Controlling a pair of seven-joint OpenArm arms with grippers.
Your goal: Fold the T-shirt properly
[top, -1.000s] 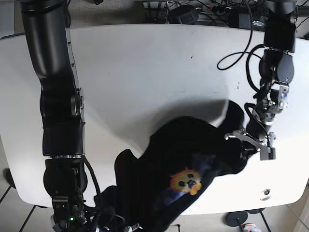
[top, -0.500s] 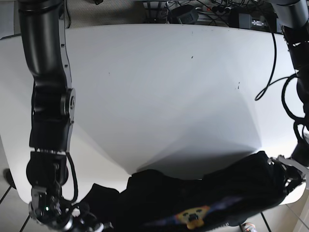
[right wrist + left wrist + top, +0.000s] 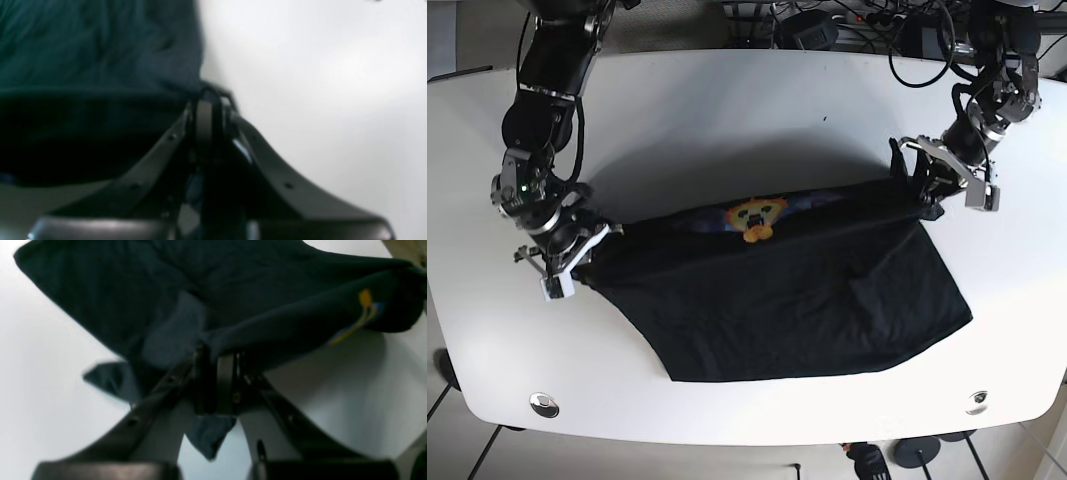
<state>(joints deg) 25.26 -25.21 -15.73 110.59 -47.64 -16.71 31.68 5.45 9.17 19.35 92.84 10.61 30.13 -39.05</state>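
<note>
While both grippers pinch opposite ends of one edge, the T-shirt (image 3: 797, 300) lies spread on the white surface (image 3: 727, 120), stretched into a near-straight line between them. That held edge runs almost side to side across the base view, tilted a little so its end under the left gripper (image 3: 924, 188) sits farther from the camera than its end under the right gripper (image 3: 577, 262). From that line the rest of the dark cloth fans toward the near rim of the surface, ending in a slanted lower hem, with a yellow print (image 3: 755, 216) showing just below the held edge, about midway.

In the left wrist view the left gripper's fingers (image 3: 227, 373) are clenched on a bunched fold of fabric, a small tab of cloth poking out beneath them. In the right wrist view the right gripper's fingers (image 3: 204, 120) are likewise pressed together at the cloth's border; the picture is blurred, but fabric appears caught between them.

The relation that matters is that the body of the shirt lies on the near side of both grippers, its long axis running between the two arms. Neither arm is nearer to the free hem; both stand about equally far from it. Judging by this layout, a fold would need both arms to carry the held edge together toward the near hem, keeping tension even so the cloth does not skew.
</note>
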